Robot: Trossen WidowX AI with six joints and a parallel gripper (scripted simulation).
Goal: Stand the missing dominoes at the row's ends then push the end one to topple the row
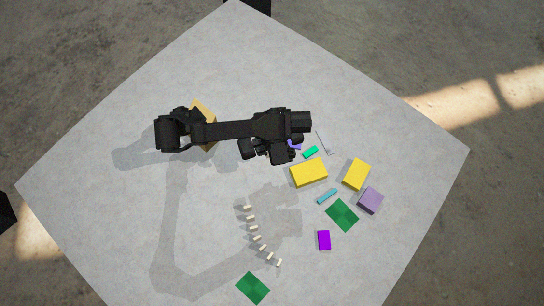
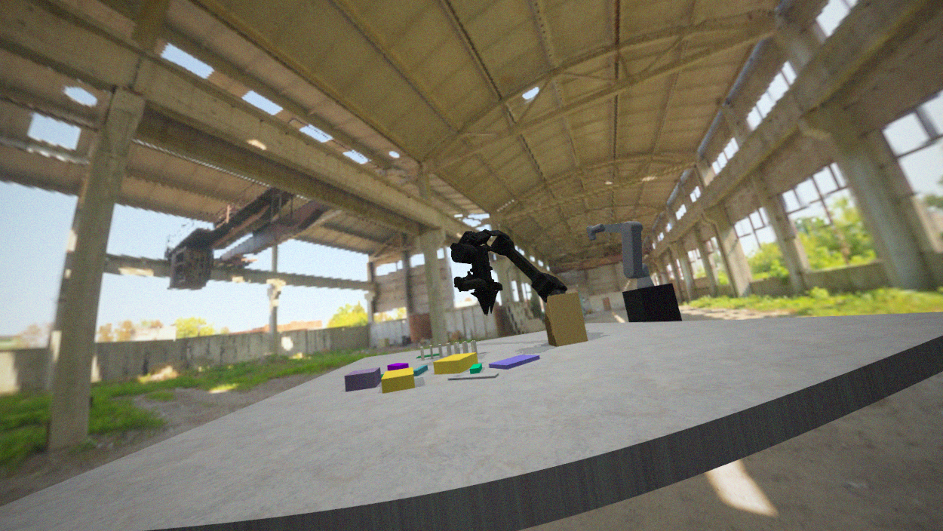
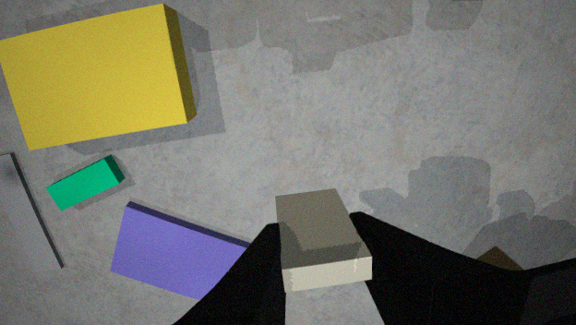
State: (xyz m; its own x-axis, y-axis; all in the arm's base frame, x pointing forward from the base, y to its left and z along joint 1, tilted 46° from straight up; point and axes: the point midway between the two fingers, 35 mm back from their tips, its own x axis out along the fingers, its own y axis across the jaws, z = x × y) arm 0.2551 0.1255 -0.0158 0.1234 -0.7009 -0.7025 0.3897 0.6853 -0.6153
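Observation:
My gripper (image 3: 315,229) (image 2: 488,310) is shut on a cream domino (image 3: 328,273), held upright between the fingertips. The gripper hangs well above the table, and the domino is almost wholly hidden by the arm or fingers in the top and exterior views. Several cream dominoes stand upright in a curved, evenly spaced row. In the top view its upper end domino (image 1: 247,207) lies below the gripper in the picture, and its lower end domino (image 1: 279,262) is near a green square. The row also shows small at the back in the exterior view. No other loose domino is visible.
A yellow block (image 1: 308,170) (image 3: 92,78), a green block (image 1: 310,151) (image 3: 85,185) and a violet slab (image 3: 175,254) (image 2: 514,362) lie near the gripper. Another yellow block (image 1: 357,173), a lilac block (image 1: 370,198), a purple block (image 1: 324,240) and green squares (image 1: 341,215) (image 1: 252,287) lie farther off.

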